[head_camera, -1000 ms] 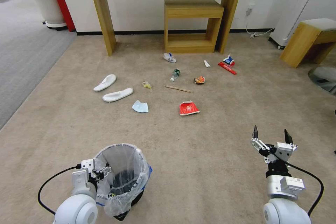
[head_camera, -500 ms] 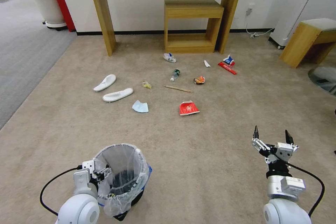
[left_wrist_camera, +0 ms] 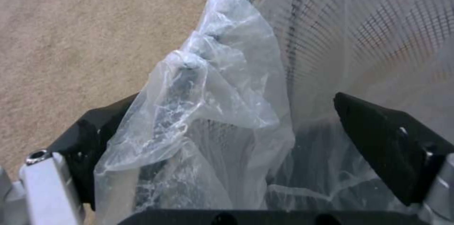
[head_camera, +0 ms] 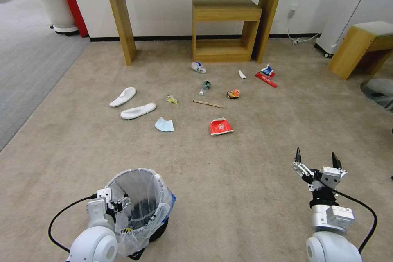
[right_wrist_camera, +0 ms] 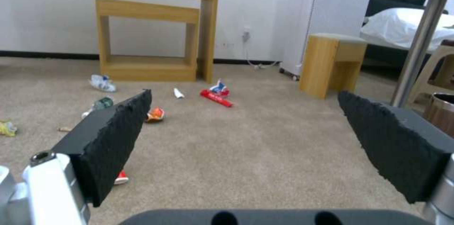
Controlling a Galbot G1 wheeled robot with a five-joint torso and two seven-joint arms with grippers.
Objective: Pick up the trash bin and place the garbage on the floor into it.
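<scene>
Left gripper (head_camera: 118,204) is open astride the near-left rim of the small round black trash bin (head_camera: 157,229) lined with a crinkled translucent plastic bag (head_camera: 137,196); in the left wrist view one finger (left_wrist_camera: 388,147) sits inside the liner and the other outside the wall, with bunched bag between them. Bin sits at the near left of the scene, mouth up and tilted slightly.

Right gripper (head_camera: 316,163) hangs at the near right above the beige short-pile carpet (head_camera: 245,172), fingers spread wide apart with nothing between them.

Garbage lies scattered on the carpet farther off, well apart from the bin:
- Two white slippers (head_camera: 131,104) side by side at the left.
- Blue face mask (head_camera: 164,124) just near-right of the slippers.
- Flattened red paper bowl (head_camera: 221,126) at the centre, nearest the right gripper.
- Thin wooden stick (head_camera: 208,104) beyond the bowl.
- Green-labelled bottle (head_camera: 204,87) beyond the stick.
- Small yellowish crumpled wrapper (head_camera: 172,99) left of the stick.
- Orange crumpled wrapper (head_camera: 233,93) right of the stick.
- Blue-white carton (head_camera: 198,67) near the low wooden shelf unit (head_camera: 225,28).
- Red bar wrapper (head_camera: 266,79) at the far right, touching a red-white-blue packet (head_camera: 267,70).
- Small white scrap (head_camera: 242,74) just left of the bar wrapper.
</scene>
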